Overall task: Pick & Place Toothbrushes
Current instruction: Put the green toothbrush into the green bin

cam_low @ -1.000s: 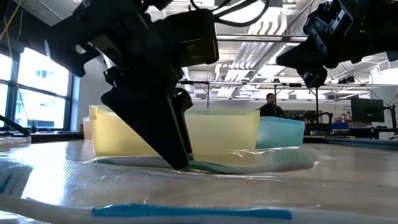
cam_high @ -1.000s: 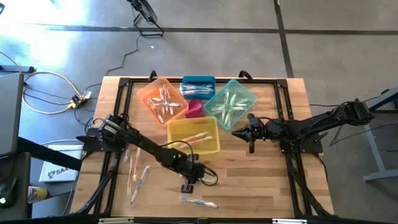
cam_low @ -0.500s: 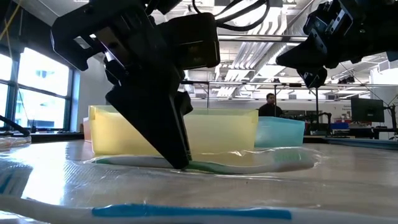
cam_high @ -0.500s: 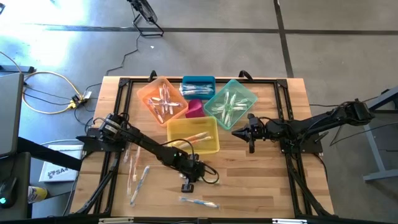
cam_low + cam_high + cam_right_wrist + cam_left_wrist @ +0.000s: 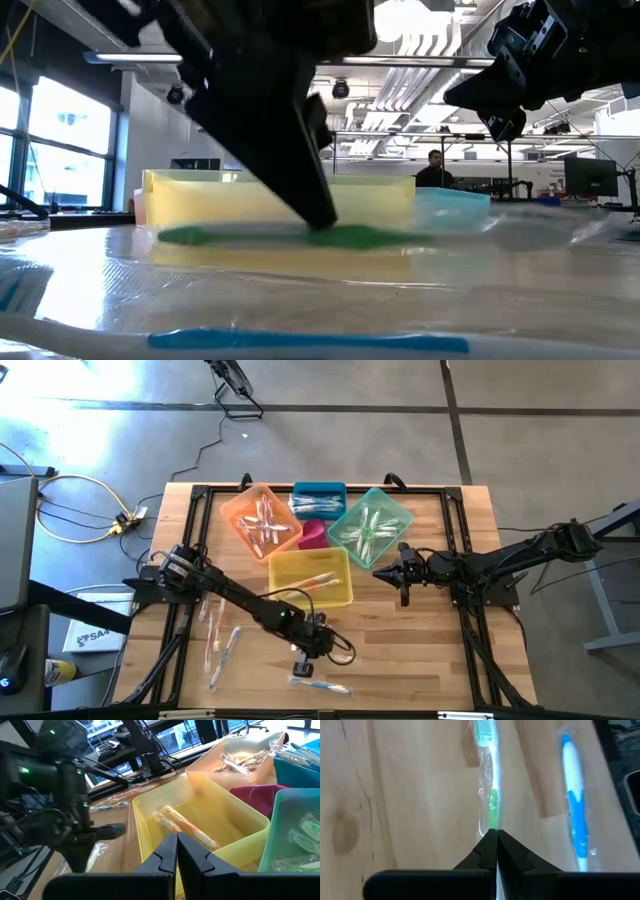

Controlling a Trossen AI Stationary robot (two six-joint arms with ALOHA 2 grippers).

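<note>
One green toothbrush [image 5: 492,807] in left tool [image 5: 496,836].

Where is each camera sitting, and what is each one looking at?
High: above, straight down on both arms and the yellow bin.
Low: at tabletop height; the left gripper pinches the green toothbrush.
Left wrist: past its shut fingers at that toothbrush.
Right wrist: past the shut right gripper into that bin.
Shared: high and right wrist both show the bin.

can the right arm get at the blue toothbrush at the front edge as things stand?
Probably not directly. The blue toothbrush lies at the table's front edge, and the left tool, shut on the green toothbrush, sits right beside it. The right tool waits, shut, beside the yellow bin.
</note>
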